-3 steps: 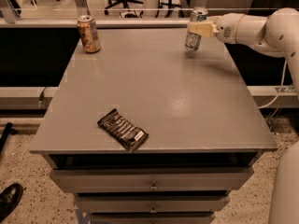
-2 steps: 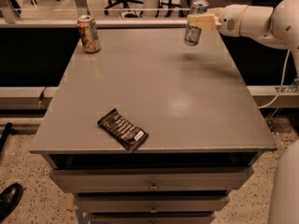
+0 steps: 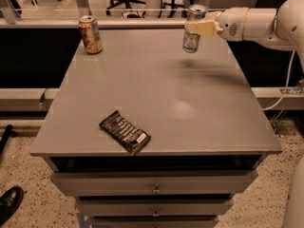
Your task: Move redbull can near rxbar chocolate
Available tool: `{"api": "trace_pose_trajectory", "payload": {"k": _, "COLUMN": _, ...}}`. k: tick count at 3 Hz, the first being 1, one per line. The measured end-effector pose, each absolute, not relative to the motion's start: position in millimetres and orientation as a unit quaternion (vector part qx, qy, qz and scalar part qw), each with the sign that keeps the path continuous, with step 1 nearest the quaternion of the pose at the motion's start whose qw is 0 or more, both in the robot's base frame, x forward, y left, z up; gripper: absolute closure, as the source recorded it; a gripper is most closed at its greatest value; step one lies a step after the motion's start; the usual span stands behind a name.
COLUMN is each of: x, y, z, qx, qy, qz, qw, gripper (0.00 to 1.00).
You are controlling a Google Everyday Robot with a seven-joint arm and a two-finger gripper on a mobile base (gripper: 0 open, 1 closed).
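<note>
At the far left corner of the counter (image 3: 190,103), an orange-gold can (image 3: 90,34) is standing upright, and I am treating it as something to steer clear of. Nearer the front edge, left of centre, the rxbar chocolate (image 3: 125,132) is lying flat and askew; that is where I am aiming. At the far right, my tool (image 3: 194,28) is clamped on the redbull can (image 3: 191,42), which is hanging slightly tilted above the counter, with its shadow falling on the surface below.

To carry it well, I am judging that I should be travelling diagonally toward the front left with the can held clear of the surface. I should be levelling it before lowering, then setting it upright just beside the bar and not on the wrapper, where a slim can would likely be tipping. I should also be stopping short of the front edge.

Counting, I am seeing two cans, one bar, one tool and one counter.
</note>
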State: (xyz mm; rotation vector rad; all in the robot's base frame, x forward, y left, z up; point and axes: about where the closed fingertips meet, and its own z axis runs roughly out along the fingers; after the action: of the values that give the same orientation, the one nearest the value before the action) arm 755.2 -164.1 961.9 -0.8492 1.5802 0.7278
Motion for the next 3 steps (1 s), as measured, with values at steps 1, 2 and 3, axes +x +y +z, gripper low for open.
{"api": "trace_pose_trajectory", "payload": {"k": 1, "x": 697.0, "y": -134.7, "z": 960.0, "qx": -0.425, "qy": 0.645, "qz": 0.336, "qw": 0.539, "gripper": 1.00}}
{"api": "trace_pose_trajectory", "payload": {"k": 2, "x": 635.4, "y": -103.9, "z": 945.9, "qx": -0.467, "qy": 0.621, "qz": 0.370, "qw": 0.509, "gripper": 1.00}}
{"api": "trace_pose_trajectory", "payload": {"k": 3, "x": 587.3, "y": -78.3, "z": 926.8, "qx": -0.490, "qy": 0.606, "qz": 0.400, "qw": 0.483, "gripper": 1.00}}
